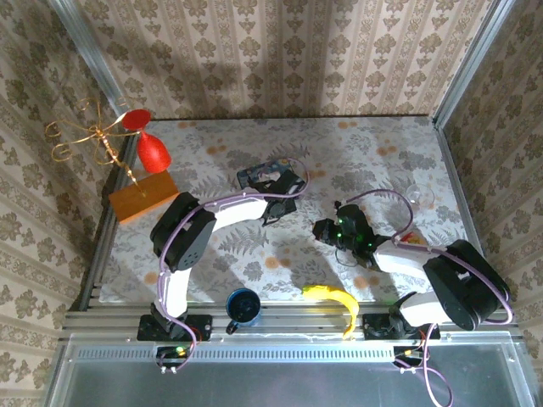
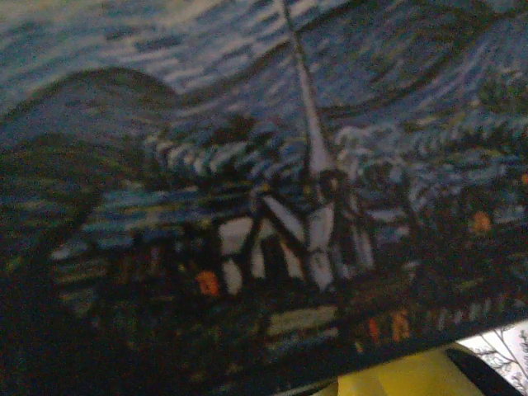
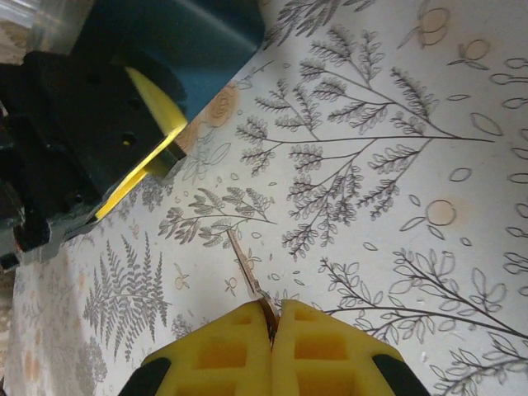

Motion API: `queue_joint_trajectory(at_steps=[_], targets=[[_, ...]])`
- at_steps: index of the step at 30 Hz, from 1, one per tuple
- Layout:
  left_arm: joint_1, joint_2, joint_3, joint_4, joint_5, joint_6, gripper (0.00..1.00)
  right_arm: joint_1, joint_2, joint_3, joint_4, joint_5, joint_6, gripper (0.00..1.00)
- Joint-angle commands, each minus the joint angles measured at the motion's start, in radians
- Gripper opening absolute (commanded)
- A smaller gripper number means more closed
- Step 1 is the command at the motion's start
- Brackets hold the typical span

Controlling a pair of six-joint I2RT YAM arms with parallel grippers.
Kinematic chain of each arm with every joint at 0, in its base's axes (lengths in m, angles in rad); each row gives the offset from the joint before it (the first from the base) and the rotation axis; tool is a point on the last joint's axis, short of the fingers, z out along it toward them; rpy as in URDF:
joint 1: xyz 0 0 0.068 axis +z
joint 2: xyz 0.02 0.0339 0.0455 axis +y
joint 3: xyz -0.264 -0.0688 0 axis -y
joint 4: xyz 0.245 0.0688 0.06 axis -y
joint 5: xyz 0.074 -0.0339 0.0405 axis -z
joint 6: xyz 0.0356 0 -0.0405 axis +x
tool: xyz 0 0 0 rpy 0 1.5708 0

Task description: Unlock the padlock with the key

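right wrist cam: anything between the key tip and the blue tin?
No. The right wrist view shows bare flowered tablecloth between the key, pinched in the right gripper, and the blue tin.

The left arm and right arm pair glossy black joint housings with white links, and lilac cables loop alongside. The right gripper wears yellow waffle-moulded pads with black corners. Green lights glow at its wrist.
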Motion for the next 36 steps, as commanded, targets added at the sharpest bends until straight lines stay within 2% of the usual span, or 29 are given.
queue_joint_trajectory(at_steps=[1,5,17,26,36], targets=[[0.025,-0.059,0.026,0.006,0.111,-0.068,0.0,-0.005,0.042,-0.032,0.158,-0.056,-0.057,0.0],[0.049,-0.071,0.023,0.015,0.196,-0.089,0.0,-0.004,0.075,-0.053,0.24,-0.074,-0.067,0.0],[0.068,-0.092,-0.003,0.059,0.299,-0.17,0.0,0.018,0.128,-0.029,0.276,-0.074,-0.115,0.0],[0.069,-0.096,-0.016,0.065,0.309,-0.18,0.0,0.019,0.155,0.003,0.322,-0.057,-0.131,0.0],[0.068,-0.095,-0.02,0.073,0.316,-0.189,0.0,0.006,0.263,0.057,0.436,-0.095,-0.085,0.0]])
